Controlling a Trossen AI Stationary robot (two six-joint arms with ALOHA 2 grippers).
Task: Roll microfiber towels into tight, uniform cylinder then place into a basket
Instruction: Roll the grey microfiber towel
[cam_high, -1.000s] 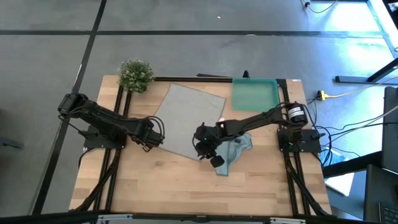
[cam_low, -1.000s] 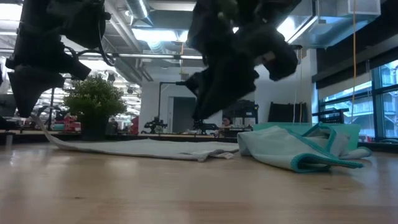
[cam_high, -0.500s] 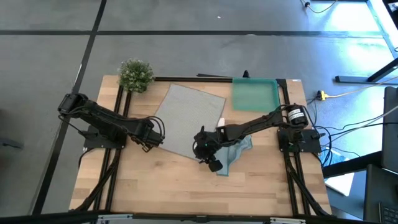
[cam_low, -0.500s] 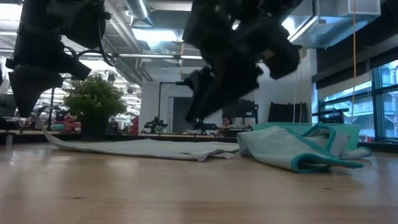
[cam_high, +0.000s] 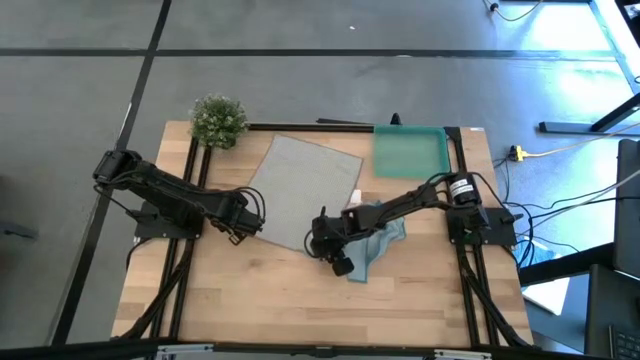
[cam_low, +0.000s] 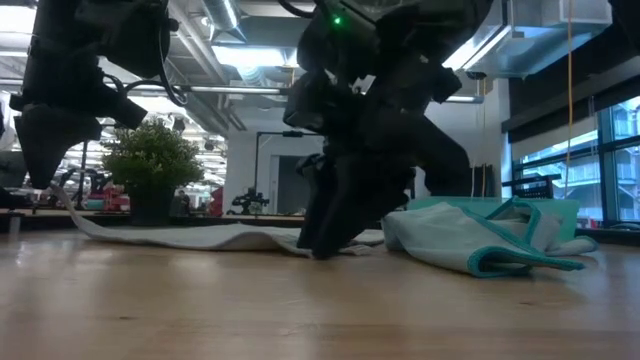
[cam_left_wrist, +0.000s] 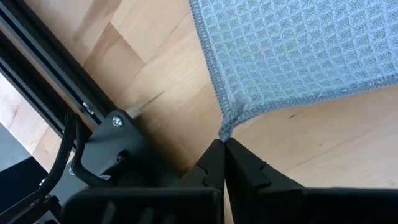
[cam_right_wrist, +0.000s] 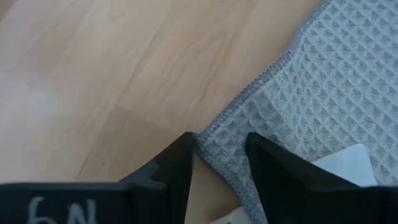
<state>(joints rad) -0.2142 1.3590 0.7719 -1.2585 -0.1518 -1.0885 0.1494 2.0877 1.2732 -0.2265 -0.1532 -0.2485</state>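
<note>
a: how does the grey towel (cam_high: 305, 190) look?
b: pale grey-blue waffle weave with a stitched hem, spread flat on the tabletop (cam_high: 250, 290) near the middle; its left corner is lifted, clamped in the left pincer (cam_left_wrist: 222, 144).
a: and the right pincer (cam_right_wrist: 217, 163)?
b: fingers apart, straddling the towel's near corner.
a: the other towel?
b: the light blue towel (cam_high: 380, 240) lies crumpled just right of it, with the teal basket (cam_high: 410, 152) at the far right.
</note>
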